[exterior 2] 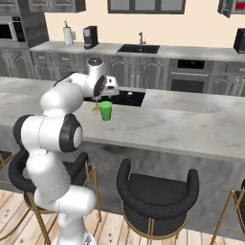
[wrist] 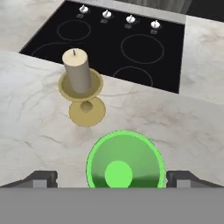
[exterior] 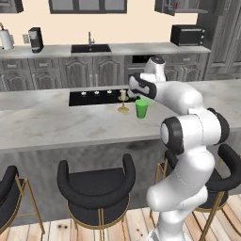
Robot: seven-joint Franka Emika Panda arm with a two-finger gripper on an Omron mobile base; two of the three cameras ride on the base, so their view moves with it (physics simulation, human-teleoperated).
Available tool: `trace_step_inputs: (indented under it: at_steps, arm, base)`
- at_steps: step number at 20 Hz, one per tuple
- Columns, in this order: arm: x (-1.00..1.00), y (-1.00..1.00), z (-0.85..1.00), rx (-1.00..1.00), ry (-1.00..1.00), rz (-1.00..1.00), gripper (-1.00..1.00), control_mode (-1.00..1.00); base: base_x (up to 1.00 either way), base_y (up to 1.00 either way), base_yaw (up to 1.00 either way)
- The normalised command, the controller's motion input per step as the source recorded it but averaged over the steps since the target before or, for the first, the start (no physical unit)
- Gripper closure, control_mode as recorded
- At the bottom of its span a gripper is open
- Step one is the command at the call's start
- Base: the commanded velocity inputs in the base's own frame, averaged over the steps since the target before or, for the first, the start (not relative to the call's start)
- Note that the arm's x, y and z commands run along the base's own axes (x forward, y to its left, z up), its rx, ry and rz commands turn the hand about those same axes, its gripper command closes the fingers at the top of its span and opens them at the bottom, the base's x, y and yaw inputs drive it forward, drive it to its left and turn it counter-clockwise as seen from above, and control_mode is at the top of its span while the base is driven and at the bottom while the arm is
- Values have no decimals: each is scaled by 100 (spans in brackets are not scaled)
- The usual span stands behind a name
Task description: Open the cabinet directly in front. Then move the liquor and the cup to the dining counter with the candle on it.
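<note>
The green cup [exterior: 141, 108] [exterior 2: 105, 111] [wrist: 125, 159] stands upright on the marble dining counter [exterior: 56, 122] [exterior 2: 182, 127] [wrist: 175, 127]. It is just right of the white candle [exterior: 123, 100] [wrist: 78, 72] on its gold holder. My gripper [exterior: 140, 97] [exterior 2: 105, 99] [wrist: 113, 179] hovers right over the cup, open, one fingertip on each side of the rim and apart from it. The hand view looks straight down into the cup. High at the back right, the cabinet [exterior: 165, 6] [exterior 2: 233, 6] has a door swung open, with a red patch inside too small to identify as the liquor.
A black cooktop [exterior: 94, 97] [exterior 2: 130, 98] [wrist: 109, 43] is set into the counter just behind the candle. Black bar stools [exterior: 96, 186] [exterior 2: 158, 196] line the near side. The back counter carries a sink [exterior: 90, 48], coffee machine [exterior: 35, 39] and microwave [exterior: 187, 35].
</note>
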Motion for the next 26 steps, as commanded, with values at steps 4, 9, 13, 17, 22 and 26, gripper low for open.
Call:
trace_step_inputs:
  at_steps: [4,9,13,17,22,26]
  arm:
    - [-73,-11,50,0,-28,0,-100,-100]
    - [-95,-11,45,0,-37,2,-100,-100]
    - [-100,-4,5,0,-43,5,-100,-100]
    - [-100,0,4,0,-34,6,-100,-100]
    - [-87,-2,52,3,-18,5,-100,-100]
    - [-74,-5,69,5,-18,5,-100,-100]
  base:
    - [0,0,0]
    - [0,0,0]
    - [0,0,0]
    - [0,0,0]
    - [0,0,0]
    - [0,0,0]
